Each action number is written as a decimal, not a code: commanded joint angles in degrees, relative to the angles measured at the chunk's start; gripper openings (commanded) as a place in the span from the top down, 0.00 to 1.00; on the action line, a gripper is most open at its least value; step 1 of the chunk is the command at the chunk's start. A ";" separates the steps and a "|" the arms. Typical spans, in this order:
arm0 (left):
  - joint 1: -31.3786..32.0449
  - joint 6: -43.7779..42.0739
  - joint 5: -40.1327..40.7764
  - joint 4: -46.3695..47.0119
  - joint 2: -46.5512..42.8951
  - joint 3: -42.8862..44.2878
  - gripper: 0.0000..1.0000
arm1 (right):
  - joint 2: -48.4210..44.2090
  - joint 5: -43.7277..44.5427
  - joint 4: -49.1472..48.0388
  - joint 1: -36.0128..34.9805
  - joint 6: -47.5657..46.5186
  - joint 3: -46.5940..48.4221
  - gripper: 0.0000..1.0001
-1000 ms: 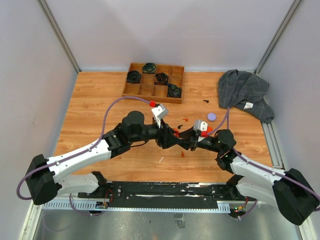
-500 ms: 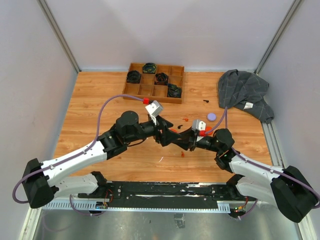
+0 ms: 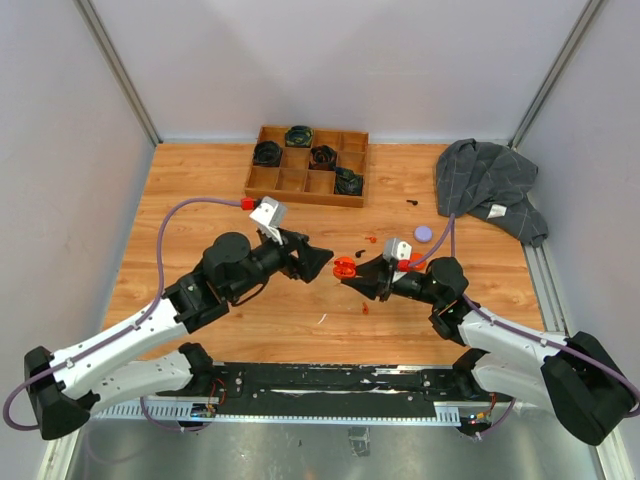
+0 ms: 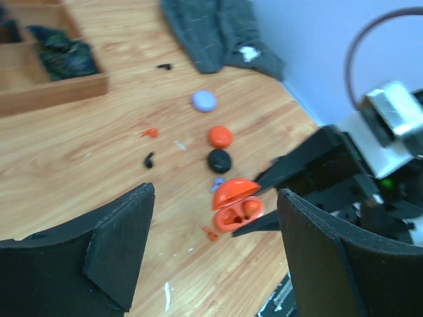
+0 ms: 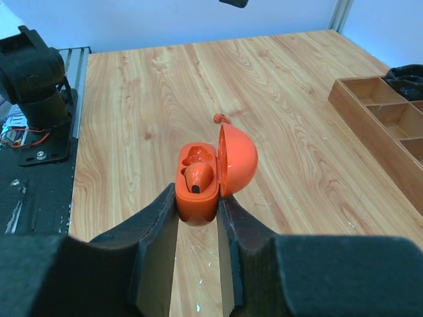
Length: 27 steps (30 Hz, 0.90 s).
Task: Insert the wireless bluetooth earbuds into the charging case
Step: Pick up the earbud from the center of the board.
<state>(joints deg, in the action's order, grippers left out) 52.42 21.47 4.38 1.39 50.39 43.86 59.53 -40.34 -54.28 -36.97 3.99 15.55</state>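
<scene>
Right gripper clamps the orange case at centre of its wrist view, lid up. One bud is seated in the near well; I cannot tell whether the far well is filled. Left gripper stands wide and empty. A loose orange bud lies on the table, upper right of the case. Pinch it by the stem and hold the case level.

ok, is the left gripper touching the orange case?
Apart. In the left wrist view the orange case sits ahead of the left gripper, with a clear gap to each open finger.
</scene>
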 commanded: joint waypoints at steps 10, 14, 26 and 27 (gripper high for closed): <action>-17.76 13.98 11.20 -16.88 1.62 -5.22 0.20 | -1.39 7.53 2.94 0.28 -3.71 0.75 0.94; -23.83 13.43 9.44 -15.00 5.30 -6.95 0.20 | -0.74 7.39 2.95 0.24 -3.63 0.88 0.94; -35.21 9.05 5.68 -7.74 25.20 -3.61 0.20 | -0.54 7.37 3.39 0.25 -3.98 1.08 0.94; -35.58 8.84 5.84 -7.96 27.10 -2.97 0.19 | -0.53 7.38 3.38 0.26 -3.99 1.11 0.94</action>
<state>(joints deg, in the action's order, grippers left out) 18.55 32.14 10.83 -9.34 71.42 37.78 59.24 -33.78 -50.52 -36.97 1.23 15.55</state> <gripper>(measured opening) 0.802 0.274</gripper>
